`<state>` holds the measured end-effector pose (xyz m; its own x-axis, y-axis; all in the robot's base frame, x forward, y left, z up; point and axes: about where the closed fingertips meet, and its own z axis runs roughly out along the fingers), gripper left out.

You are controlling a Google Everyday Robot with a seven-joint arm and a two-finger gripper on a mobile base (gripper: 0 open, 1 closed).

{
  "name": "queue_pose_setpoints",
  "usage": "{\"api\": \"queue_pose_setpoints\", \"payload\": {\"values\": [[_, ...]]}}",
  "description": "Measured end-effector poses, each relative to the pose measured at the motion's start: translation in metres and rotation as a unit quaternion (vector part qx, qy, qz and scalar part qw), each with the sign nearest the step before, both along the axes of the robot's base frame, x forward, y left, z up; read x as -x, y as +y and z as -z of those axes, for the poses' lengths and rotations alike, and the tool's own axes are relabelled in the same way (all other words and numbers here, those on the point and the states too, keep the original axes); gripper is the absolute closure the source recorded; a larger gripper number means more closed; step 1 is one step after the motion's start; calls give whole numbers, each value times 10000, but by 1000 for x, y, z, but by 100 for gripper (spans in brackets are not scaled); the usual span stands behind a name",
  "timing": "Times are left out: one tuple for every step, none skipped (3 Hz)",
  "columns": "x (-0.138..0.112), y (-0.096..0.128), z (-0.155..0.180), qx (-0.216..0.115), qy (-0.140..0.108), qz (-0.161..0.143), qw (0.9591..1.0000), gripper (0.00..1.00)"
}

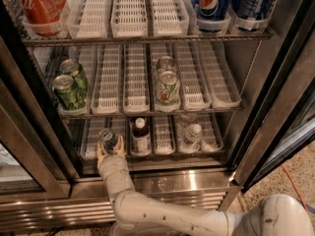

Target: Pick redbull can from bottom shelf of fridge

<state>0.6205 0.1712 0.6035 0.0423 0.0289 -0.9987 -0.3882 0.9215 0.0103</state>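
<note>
The redbull can [108,137], slim with a silver top, stands at the front left of the bottom shelf [165,154] of the fridge [256,107]. My gripper [110,150] reaches in from below at the shelf's front edge. Its yellowish fingers [101,155] sit on both sides of the can's lower body and are shut on it. The white arm runs down and right out of the fridge to the base at the lower right.
A brown bottle with a white cap [141,134] stands just right of the can. A clear water bottle [193,134] is further right. Green cans [69,90] sit on the rack above, and Coke [37,6] and Pepsi cans [212,4] on the top rack. The open door frame [275,132] is at right.
</note>
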Motion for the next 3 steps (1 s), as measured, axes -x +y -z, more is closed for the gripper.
{"api": "queue_pose_setpoints", "payload": {"values": [[4,0,-10,-8,-31,24,10000,100],[10,2,-30,-30,-203,-4,9998,100],[15,5,-50,-59,-405,-44,9992,100]]}}
